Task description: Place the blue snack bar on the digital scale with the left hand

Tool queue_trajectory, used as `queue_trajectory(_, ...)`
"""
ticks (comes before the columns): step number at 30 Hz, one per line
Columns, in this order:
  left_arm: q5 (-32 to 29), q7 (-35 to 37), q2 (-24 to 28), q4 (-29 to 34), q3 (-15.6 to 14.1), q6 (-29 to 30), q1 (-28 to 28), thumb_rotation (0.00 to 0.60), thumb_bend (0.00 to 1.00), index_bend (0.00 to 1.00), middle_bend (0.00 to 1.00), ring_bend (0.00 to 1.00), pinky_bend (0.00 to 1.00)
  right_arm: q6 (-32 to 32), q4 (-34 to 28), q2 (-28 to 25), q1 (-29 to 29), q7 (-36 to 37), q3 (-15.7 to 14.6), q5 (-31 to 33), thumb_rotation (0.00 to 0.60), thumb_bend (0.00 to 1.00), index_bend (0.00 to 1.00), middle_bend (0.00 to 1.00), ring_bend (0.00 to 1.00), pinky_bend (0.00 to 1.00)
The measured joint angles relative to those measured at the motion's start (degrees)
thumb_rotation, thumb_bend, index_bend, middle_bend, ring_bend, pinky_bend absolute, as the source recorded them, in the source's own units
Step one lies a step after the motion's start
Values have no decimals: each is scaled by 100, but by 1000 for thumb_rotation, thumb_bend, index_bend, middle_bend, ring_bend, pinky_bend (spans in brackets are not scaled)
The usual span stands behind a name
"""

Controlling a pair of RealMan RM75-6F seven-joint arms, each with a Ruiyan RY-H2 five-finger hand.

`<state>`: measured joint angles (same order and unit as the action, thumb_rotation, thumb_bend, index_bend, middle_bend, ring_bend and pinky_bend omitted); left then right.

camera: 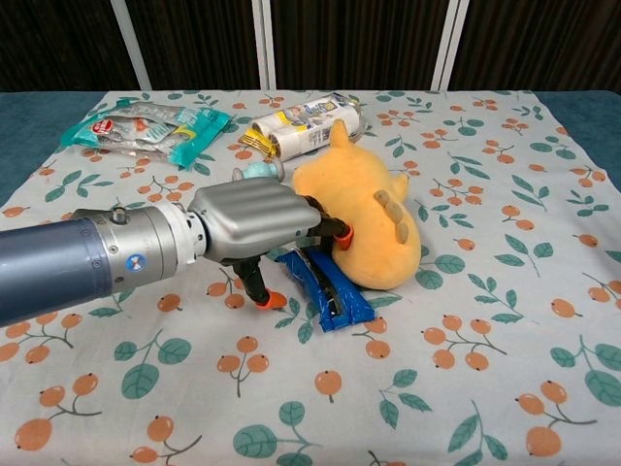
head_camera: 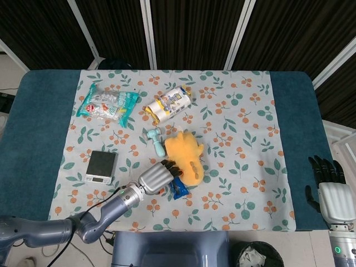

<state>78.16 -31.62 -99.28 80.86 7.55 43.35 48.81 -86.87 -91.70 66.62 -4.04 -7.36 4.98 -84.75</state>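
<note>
Head view: left hand (head_camera: pixel 158 178) sits over the far end of the flat blue foil-wrapped snack bar (head_camera: pixel 179 190), which lies on the floral-cloth desk (head_camera: pixel 239 167) against the orange plush toy (head_camera: pixel 186 157); small grey digital scale (head_camera: pixel 101 166) is well left. Right hand (head_camera: pixel 332 194) idles at the desk edge, fingers spread, empty. Chest view: left hand's fingers reach over the bar, thumb beside it, not clamped. Bar looks light, thin, slick; pinch across its long edges.

printed snack wrappers (camera: pixel 146 131), lettering too small to read

An orange plush toy (head_camera: pixel 186 156) lies on the floral tablecloth (head_camera: pixel 239 111), a small teal toy (head_camera: pixel 156 140) beside it; a yellow-and-white packet (head_camera: pixel 168 103) and green snack bag (head_camera: pixel 107 104) sit farther back
</note>
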Motion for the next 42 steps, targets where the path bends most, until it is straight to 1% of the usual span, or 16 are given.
queue_trajectory(5, 95, 45, -104, -128, -77, 79, 38, 600, 191, 250, 349, 274, 381, 9, -7, -4, 1, 25, 5, 13, 600, 587, 4, 92, 91, 0)
queue_trajectory(17, 236, 65, -204, -331, -252, 156, 91, 600, 202, 311, 449, 326, 403, -1, -21, -14, 6, 72, 34, 46, 600, 587, 4, 92, 91, 0)
queue_trajectory(19, 285, 33, -224, -383, -286, 196, 97, 600, 229, 330, 471, 342, 419, 4, -23, -17, 6, 76, 36, 53, 600, 587, 4, 92, 91, 0)
queue_trajectory(27, 459, -23, -336, -569, -362, 466, 73, 600, 384, 463, 591, 432, 513, 1, -33, -20, 9, 86, 43, 62, 600, 588, 4, 92, 91, 0)
queue_trajectory(29, 486, -36, -348, -594, -374, 520, 64, 600, 401, 488, 610, 446, 526, 10, -30, -18, 8, 89, 41, 63, 600, 588, 4, 92, 91, 0)
queue_trajectory(35, 583, -54, -319, -635, -413, 706, 18, 600, 406, 500, 619, 454, 529, 7, -39, -19, 10, 106, 44, 65, 600, 587, 4, 92, 91, 0)
queue_trajectory(42, 736, -35, 61, -443, -452, 1050, -104, 600, 405, 491, 618, 454, 536, 38, -49, -13, 8, 105, 39, 87, 600, 587, 4, 92, 92, 0)
